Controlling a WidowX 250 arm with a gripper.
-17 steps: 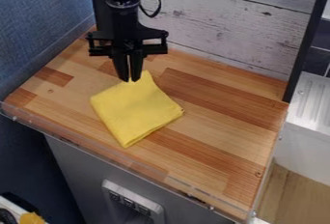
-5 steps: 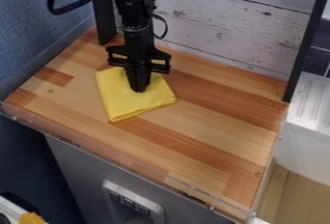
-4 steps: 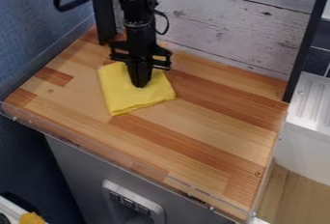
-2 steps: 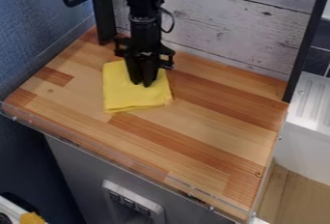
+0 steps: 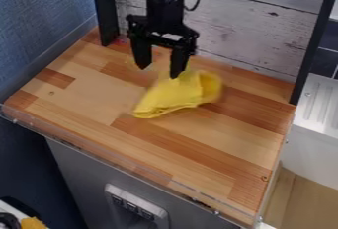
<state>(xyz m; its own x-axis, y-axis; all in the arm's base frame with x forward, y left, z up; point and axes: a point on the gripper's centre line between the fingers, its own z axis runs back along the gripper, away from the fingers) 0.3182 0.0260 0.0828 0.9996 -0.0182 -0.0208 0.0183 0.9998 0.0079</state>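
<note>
Yellow cloth [image 5: 177, 95] is bunched at one fingertip of the widely spread gripper [image 5: 158, 71], nothing is clamped, and release is not yet complete, flat placement unachieved

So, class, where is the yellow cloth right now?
In the camera view, the yellow cloth is bunched up near the middle of the wooden tabletop, just below the right-hand finger in the picture of the open black gripper.
</note>
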